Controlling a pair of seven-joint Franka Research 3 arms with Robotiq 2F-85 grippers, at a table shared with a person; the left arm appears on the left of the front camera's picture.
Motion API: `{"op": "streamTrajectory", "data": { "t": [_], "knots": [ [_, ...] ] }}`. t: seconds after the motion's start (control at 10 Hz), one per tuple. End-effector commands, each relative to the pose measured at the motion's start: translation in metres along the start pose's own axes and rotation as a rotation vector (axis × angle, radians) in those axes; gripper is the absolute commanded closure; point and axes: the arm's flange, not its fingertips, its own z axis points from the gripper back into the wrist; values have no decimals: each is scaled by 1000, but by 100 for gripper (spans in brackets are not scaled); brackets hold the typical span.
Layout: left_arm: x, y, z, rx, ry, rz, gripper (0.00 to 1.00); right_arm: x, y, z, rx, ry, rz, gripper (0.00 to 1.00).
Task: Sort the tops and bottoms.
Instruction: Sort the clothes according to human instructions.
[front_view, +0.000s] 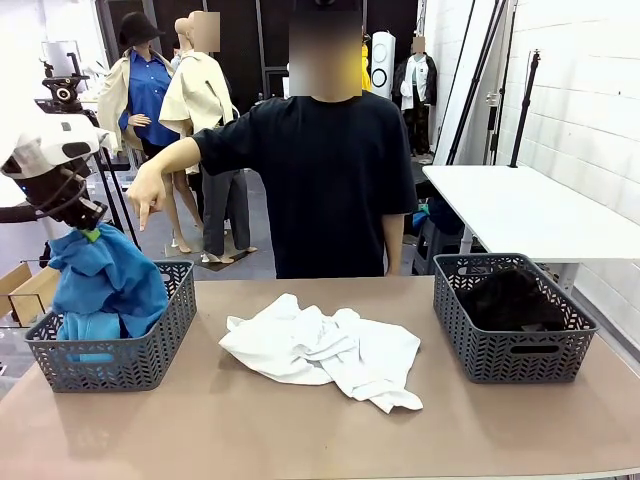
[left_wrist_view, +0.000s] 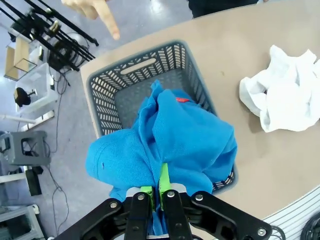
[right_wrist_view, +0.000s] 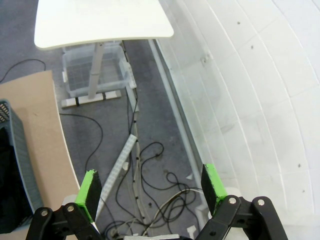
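Note:
My left gripper (front_view: 90, 234) (left_wrist_view: 155, 184) is shut on a bright blue top (front_view: 108, 282) (left_wrist_view: 172, 135), which hangs from it into the left grey mesh basket (front_view: 150, 345) (left_wrist_view: 135, 67). White tops (front_view: 325, 345) (left_wrist_view: 285, 92) lie crumpled in a heap at the middle of the table. The black bottoms (front_view: 512, 300) (right_wrist_view: 7, 185) lie in the right grey basket (front_view: 510, 350) (right_wrist_view: 22, 150). My right gripper (right_wrist_view: 152, 187) is open over the floor beyond the table's right edge, nothing between its green pads (right_wrist_view: 90, 192).
A person in a black T-shirt stands at the far side, one hand (front_view: 148, 195) (left_wrist_view: 95, 12) pointing down toward the left basket. A white side table (front_view: 520, 205) (right_wrist_view: 100, 22) stands to the right, with cables on the floor (right_wrist_view: 150, 170) below my right gripper.

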Motion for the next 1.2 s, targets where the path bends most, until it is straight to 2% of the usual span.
{"op": "streamTrajectory", "data": {
  "t": [0.0,0.3,0.6,0.8,1.0,1.1],
  "knots": [
    [-5,-4,-40,52,74,-10,100,-2,2,-1,-2,4,14,0],
    [-30,-24,-100,30,184,-11,100,-2,2,-1,-2,4,14,0],
    [-26,-19,-104,68,184,3,100,-2,2,-1,-2,4,14,0],
    [-15,-14,-86,80,147,18,60,-2,2,-1,-2,4,14,0],
    [-6,-8,-69,85,150,31,21,-2,2,-1,-2,4,14,0],
    [-2,-6,-60,84,153,34,5,-2,2,-1,-2,4,14,0]
  ]
}}
